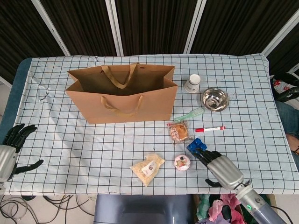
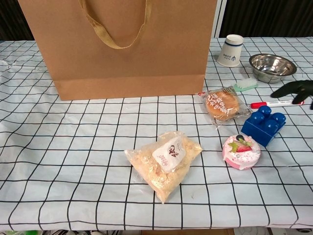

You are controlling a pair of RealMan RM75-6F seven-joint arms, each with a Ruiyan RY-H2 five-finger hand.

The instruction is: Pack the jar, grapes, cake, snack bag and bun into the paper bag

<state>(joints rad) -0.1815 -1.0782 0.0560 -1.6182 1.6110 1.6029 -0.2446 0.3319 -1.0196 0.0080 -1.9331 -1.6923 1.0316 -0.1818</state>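
Right hand (image 1: 218, 164), fingers apart and holding nothing, hovers at 4 o'clock of the cake (image 1: 181, 162); left hand (image 1: 10, 148), also spread, flanks the table (image 1: 261, 84).

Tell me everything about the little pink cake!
The cake is small and round, with pink sides, white frosting and a strawberry with dark berries on top. It looks like a toy. It sits flat near the table's front edge, just in front of the blue block, with the wrapped bun behind. Nothing holds it; the right hand hovers nearby.
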